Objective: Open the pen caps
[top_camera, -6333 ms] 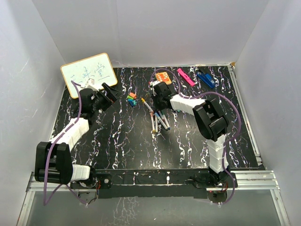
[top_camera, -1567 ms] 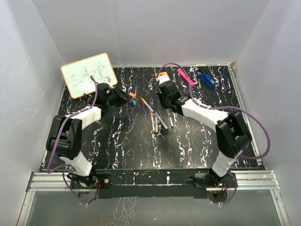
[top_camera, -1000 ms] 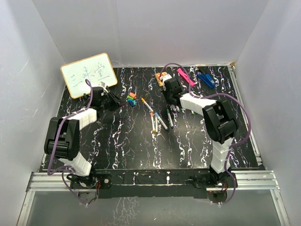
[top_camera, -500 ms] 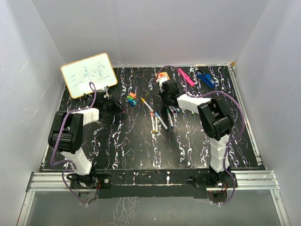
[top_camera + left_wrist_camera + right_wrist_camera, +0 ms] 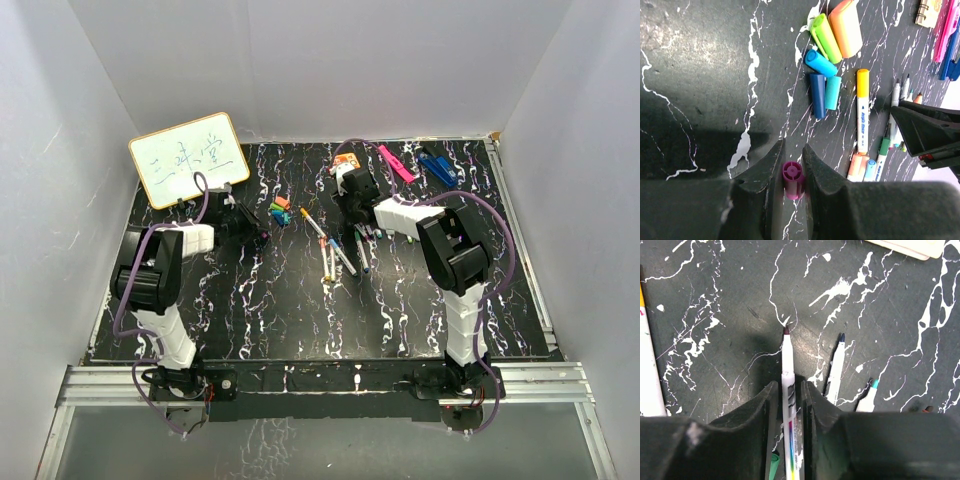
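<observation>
Purple cap (image 5: 792,179) clamped between left jaws; uncapped pen (image 5: 788,385) lying loose between right jaws, tip seemingly purple.

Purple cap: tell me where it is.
Left wrist view, bottom centre: the purple cap is clamped in the left gripper, below the loose caps.

I am counting six pen caps (image 5: 818,94), five lying loose and one purple cap (image 5: 792,179) sitting pinched, at least five pens (image 5: 835,371) showing by the right wrist, and one whiteboard (image 5: 188,158), one pink clip (image 5: 395,163), one blue stapler (image 5: 438,167), one orange notebook (image 5: 346,161).
</observation>
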Available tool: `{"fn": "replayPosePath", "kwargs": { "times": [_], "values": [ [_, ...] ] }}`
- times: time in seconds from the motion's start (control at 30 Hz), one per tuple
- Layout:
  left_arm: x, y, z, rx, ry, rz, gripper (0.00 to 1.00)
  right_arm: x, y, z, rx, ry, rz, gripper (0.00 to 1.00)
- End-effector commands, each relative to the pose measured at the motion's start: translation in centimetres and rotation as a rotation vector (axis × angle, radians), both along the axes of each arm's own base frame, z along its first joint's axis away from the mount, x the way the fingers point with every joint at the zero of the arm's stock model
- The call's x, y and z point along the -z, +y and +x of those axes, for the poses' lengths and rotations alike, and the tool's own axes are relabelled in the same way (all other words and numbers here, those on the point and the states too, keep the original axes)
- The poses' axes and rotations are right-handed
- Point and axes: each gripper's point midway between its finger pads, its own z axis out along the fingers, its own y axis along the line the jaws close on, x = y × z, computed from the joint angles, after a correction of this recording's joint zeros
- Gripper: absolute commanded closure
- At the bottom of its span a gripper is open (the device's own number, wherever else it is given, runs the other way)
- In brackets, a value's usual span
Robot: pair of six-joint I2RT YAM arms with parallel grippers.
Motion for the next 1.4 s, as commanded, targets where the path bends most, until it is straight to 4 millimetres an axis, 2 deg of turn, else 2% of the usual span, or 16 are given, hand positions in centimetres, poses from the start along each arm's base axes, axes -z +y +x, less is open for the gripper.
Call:
{"fn": "replayPosePath", "kwargs": {
  "times": [0.0,0.1,0.2,0.37,0.5,0.67,0.73,0.8,0.87,0.97,1.07,1.13,1.17,1.27,1.37],
  "values": [
    [-1.0,-0.3,1.4,0.012,-0.031,-0.014,1.00,-2.7,1.0,2.4,0.003,-0.087,0.049,0.71],
    [-0.7,-0.4,1.9,0.009,-0.028,-0.018,0.96,-3.4,1.2,2.4,0.006,-0.097,0.063,0.58],
    [-0.4,-0.5,2.3,0.010,-0.023,-0.022,0.92,-5.1,1.5,2.4,0.001,-0.120,0.090,0.51],
    [0.0,-0.5,2.7,0.003,-0.018,-0.023,0.82,-8.1,1.3,1.7,0.011,-0.162,0.117,0.47],
    [0.1,-0.5,2.9,-0.004,-0.019,-0.028,0.75,-9.5,1.0,-0.1,0.043,-0.146,0.158,0.46],
    [0.1,-0.4,3.2,-0.017,-0.019,-0.030,0.63,-9.4,0.9,-3.6,0.076,-0.087,0.172,0.45],
    [-0.2,-0.4,3.3,-0.022,-0.025,-0.034,0.61,-8.9,0.6,-4.9,0.087,-0.060,0.171,0.45],
    [-0.6,-0.4,3.2,-0.028,-0.032,-0.037,0.61,-9.2,0.5,-6.1,0.091,-0.053,0.182,0.45],
    [-1.2,-0.3,3.2,-0.038,-0.044,-0.039,0.60,-8.4,0.4,-7.2,0.093,-0.023,0.185,0.45],
    [-2.1,0.2,2.6,-0.062,-0.066,-0.034,0.52,-6.9,0.3,-8.7,0.100,0.021,0.181,0.45],
    [-3.9,0.7,2.0,-0.081,-0.124,-0.032,0.38,-5.8,0.1,-9.7,0.117,0.051,0.174,0.45],
    [-5.8,1.2,1.7,-0.097,-0.197,-0.029,0.20,-5.2,-0.2,-10.2,0.135,0.067,0.165,0.45],
    [-6.8,1.5,1.4,-0.105,-0.232,-0.026,0.04,-5.0,-0.4,-10.4,0.144,0.073,0.160,0.45],
    [-10.6,2.3,0.5,-0.138,-0.357,-0.022,0.01,-4.4,-0.6,-10.9,0.159,0.088,0.151,0.45],
    [-12.9,2.8,-0.3,-0.144,-0.416,-0.016,0.01,-3.8,-0.8,-11.2,0.170,0.103,0.142,0.45]
  ]
}}
